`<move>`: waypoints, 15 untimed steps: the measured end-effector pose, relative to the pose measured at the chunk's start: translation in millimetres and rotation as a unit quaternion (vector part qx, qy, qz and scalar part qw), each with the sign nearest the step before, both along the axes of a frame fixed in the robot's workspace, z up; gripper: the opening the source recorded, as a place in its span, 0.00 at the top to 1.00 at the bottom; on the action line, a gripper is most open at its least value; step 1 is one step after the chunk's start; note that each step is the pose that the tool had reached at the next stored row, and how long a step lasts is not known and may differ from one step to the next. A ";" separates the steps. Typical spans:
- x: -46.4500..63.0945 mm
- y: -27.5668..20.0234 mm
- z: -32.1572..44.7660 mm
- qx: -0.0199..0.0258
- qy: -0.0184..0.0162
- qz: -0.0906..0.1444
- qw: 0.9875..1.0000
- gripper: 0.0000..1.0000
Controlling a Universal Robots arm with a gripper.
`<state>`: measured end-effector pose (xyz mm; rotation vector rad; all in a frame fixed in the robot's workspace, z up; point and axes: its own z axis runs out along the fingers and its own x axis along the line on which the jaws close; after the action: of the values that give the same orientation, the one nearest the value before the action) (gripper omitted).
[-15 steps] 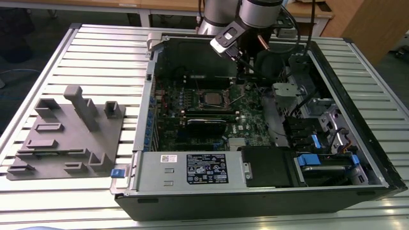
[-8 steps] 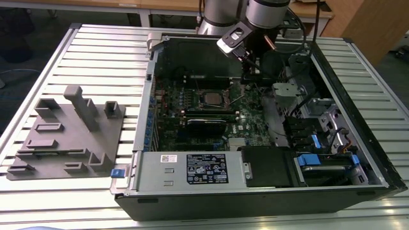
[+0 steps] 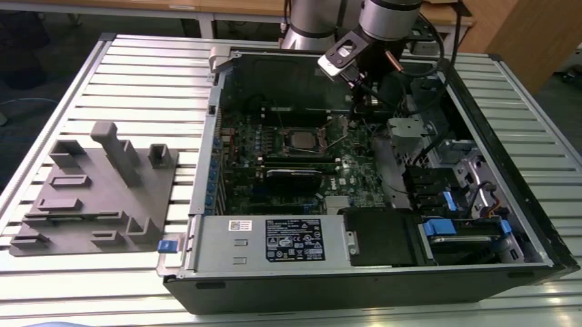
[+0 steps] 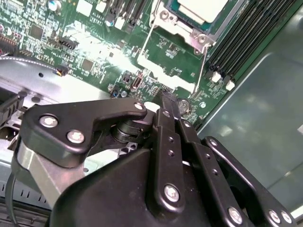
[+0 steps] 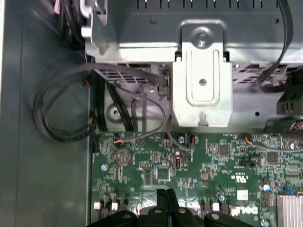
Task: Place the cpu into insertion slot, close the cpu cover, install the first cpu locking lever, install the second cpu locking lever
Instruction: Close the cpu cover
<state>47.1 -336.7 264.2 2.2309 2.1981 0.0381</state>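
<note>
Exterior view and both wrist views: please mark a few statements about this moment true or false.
1. The cpu sits in the insertion slot. True.
2. The gripper holds the cpu. False: it is shut on nothing, over the green motherboard.
3. The grey fixture lies at the exterior view's right of the computer case. False: it lies at its left.
4. The computer case lies open on the slatted table. True.

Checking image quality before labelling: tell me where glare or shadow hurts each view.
Exterior view: the table is bright, the cpu sits in dimmer light. Second wrist view: white glare washes out parts of the motherboard beyond the gripper. First wrist view: evenly lit, shine on the metal bracket.
</note>
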 end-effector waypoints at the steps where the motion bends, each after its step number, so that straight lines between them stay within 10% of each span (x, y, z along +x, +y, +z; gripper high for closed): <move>1: 0.9 0.0 0.0 0.000 0.000 0.000 1.000 0.89; 15: 1.4 0.0 -5.8 0.002 -0.006 0.000 1.000 0.89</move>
<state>48.6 -336.7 258.4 2.2266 2.1939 0.0577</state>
